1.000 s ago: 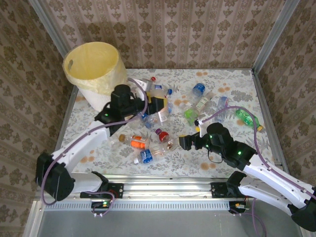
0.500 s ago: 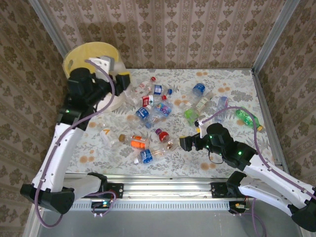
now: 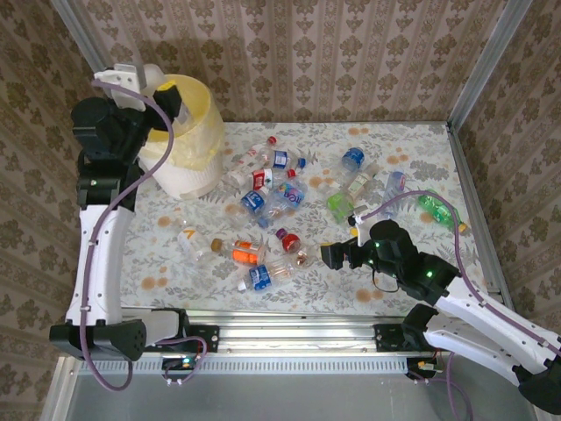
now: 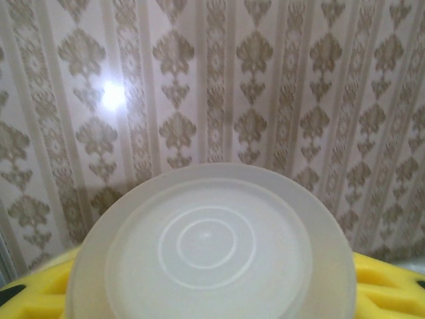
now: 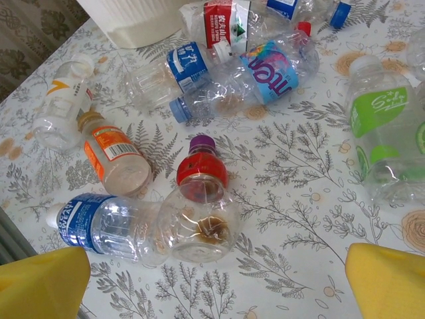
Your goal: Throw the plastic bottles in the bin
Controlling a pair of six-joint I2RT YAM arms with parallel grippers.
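My left gripper (image 3: 171,95) is raised over the far rim of the bin (image 3: 193,140), a round white bucket lined with pale yellow plastic. It is shut on a milky white plastic bottle (image 4: 209,246), whose round base sits between the yellow pads (image 4: 388,286). Several plastic bottles (image 3: 267,189) lie scattered across the table. My right gripper (image 3: 328,255) hovers open above them at the front. Just ahead of its spread pads (image 5: 40,282) lies a clear bottle with a red label and purple cap (image 5: 201,199).
Beside the red-label bottle lie a blue-label bottle (image 5: 99,226) and an orange-label one (image 5: 116,159). Green bottles (image 3: 340,203) (image 3: 434,209) sit on the right. Patterned walls close in three sides, and a metal rail (image 3: 289,320) runs along the near edge.
The left arm has swung up and left from the middle pile to above the bin, carrying the white bottle. The right arm has barely moved.
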